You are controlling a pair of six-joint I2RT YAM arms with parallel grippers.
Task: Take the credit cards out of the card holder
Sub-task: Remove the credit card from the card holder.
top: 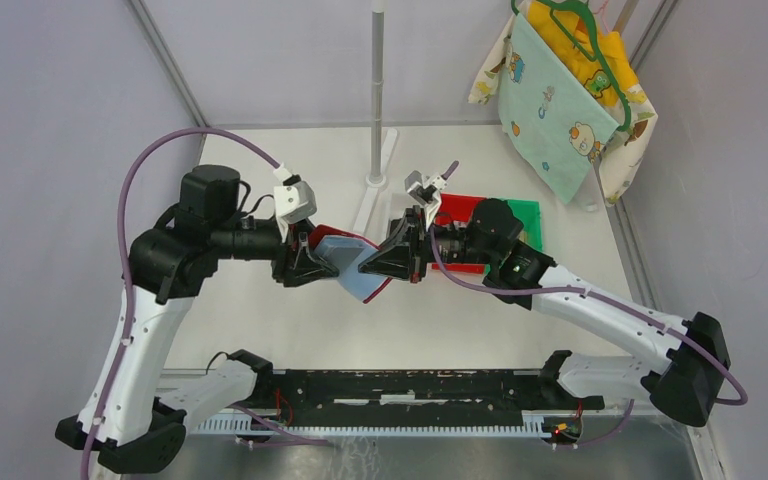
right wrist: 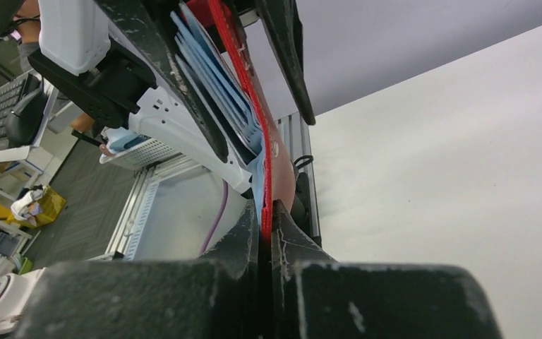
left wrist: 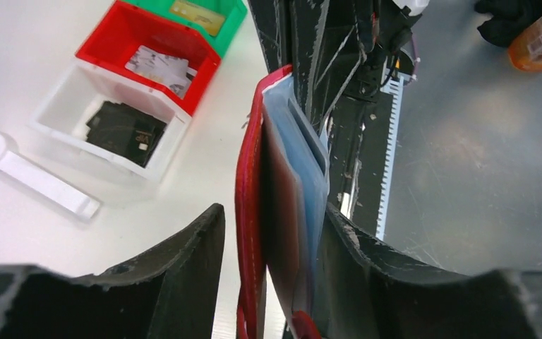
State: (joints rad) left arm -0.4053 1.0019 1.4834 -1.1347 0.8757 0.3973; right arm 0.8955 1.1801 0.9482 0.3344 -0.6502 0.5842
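Evidently the card holder (top: 360, 268) hangs opened in mid-air over the middle of the tabletop (top: 290, 330), between the arms — the right gripper (right wrist: 268, 212) has its fingers clamped on the red flap, while the left gripper (left wrist: 274, 212) straddles the other half with fingers apart. The credit cards (left wrist: 302, 138) sit tucked in the grey-blue pockets, others already out in the bins, so the step looks like a regrasp — next the left fingers should close on the holder and the right gripper let go.

My left arm (top: 140, 345) and right arm (top: 610, 305) wear white shells between bulky black joints. A mauve cable (top: 205, 130) loops along each. White camera blocks (top: 295, 200) cap my wrists. Left claw (top: 332, 265) and right claw (top: 368, 268) are black wedges, edges chipped and scuffed pale.
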